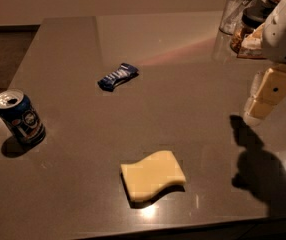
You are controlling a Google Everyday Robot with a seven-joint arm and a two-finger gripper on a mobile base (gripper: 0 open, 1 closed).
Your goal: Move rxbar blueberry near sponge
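Observation:
The rxbar blueberry (118,76), a small dark blue wrapper with white lettering, lies flat on the grey table (183,84) left of centre. The pale yellow sponge (153,175) with wavy edges lies near the front edge, well apart from the bar. My gripper (260,104) hangs above the table at the right edge of the view, far from both, with pale fingers (270,91) pointing down and nothing visible in them. Its shadow falls on the table below it.
A blue drink can (19,116) stands upright at the table's left edge. A glass jar (237,10) and a dark-lidded container (250,26) stand at the back right, behind my arm (285,31).

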